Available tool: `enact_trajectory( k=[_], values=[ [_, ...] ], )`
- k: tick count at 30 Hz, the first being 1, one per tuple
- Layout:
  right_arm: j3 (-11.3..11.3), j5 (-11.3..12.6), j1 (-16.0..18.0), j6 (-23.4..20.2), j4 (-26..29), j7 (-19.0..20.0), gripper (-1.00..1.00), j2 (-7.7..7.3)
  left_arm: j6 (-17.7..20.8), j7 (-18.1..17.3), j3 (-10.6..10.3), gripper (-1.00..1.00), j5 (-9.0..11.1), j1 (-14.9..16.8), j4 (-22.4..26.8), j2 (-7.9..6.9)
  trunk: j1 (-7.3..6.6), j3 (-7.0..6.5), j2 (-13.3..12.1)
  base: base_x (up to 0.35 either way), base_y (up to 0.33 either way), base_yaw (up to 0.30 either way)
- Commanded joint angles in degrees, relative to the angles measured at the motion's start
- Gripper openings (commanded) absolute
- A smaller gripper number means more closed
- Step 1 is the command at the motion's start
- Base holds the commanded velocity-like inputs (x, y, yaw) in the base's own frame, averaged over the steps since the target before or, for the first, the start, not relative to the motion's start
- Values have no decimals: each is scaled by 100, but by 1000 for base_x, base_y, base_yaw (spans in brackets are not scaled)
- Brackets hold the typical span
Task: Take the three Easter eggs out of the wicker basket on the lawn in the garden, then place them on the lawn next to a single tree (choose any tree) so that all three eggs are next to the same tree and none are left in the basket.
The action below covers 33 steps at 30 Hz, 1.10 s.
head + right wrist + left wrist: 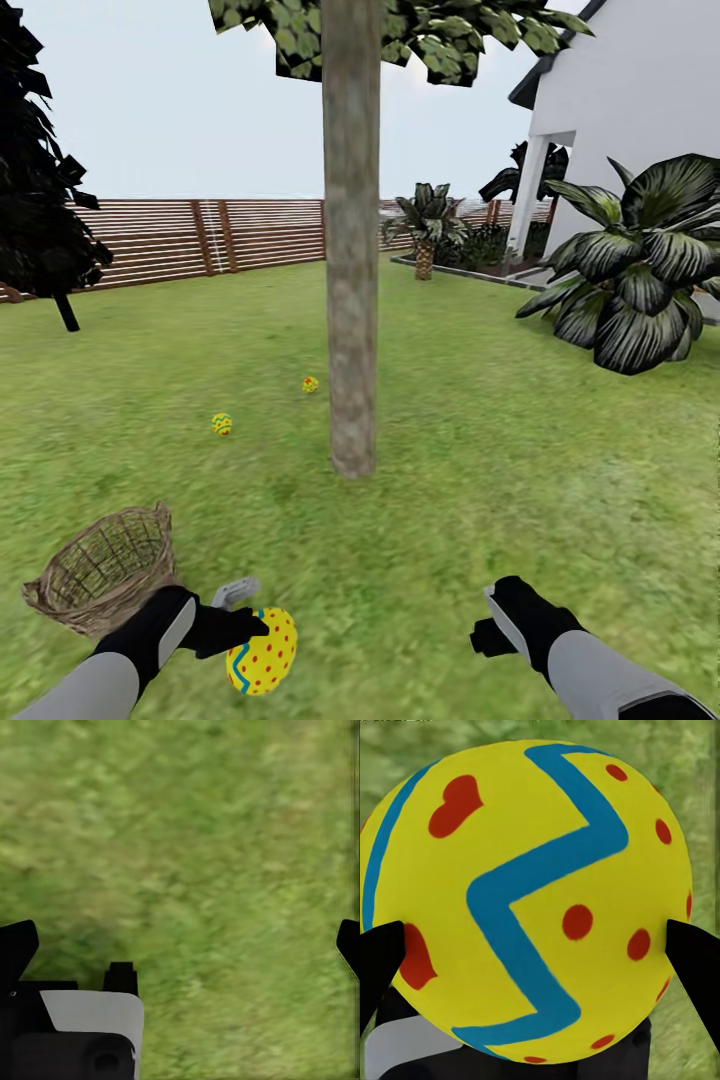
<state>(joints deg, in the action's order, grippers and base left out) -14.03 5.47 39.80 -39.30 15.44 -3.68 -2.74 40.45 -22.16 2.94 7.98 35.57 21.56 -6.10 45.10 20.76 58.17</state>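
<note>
My left gripper is shut on a yellow Easter egg with red dots and a blue zigzag, held low over the lawn. In the left wrist view the egg sits between the black fingertips. Two more eggs lie on the grass just left of the tree trunk. The wicker basket stands tilted beside my left arm, with no egg visible inside. My right gripper is open over bare grass.
A broad-leafed palm shrub grows at the right, near the white house. A dark cypress stands at the left. A brown slatted fence runs along the back, with a small palm near it.
</note>
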Motion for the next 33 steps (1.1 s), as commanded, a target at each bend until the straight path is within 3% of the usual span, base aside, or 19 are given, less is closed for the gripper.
enact_trajectory(
  k=[1,10,18,33],
  values=[
    [-34,60,1,-26,11,-35,100,-5,51,2,31,-100,28,3,7,3,2,7,4,108,-287,0],
    [-30,60,1,-25,11,-33,100,-13,49,-7,39,-100,37,3,7,-11,2,7,4,118,-287,0],
    [-30,60,1,-25,11,-27,100,-42,-185,2,40,-100,38,3,3,-14,2,7,4,169,-283,0],
    [-30,60,1,-25,11,-33,100,-26,-187,2,40,-100,46,3,-2,-5,2,7,4,271,-192,0]
  ],
)
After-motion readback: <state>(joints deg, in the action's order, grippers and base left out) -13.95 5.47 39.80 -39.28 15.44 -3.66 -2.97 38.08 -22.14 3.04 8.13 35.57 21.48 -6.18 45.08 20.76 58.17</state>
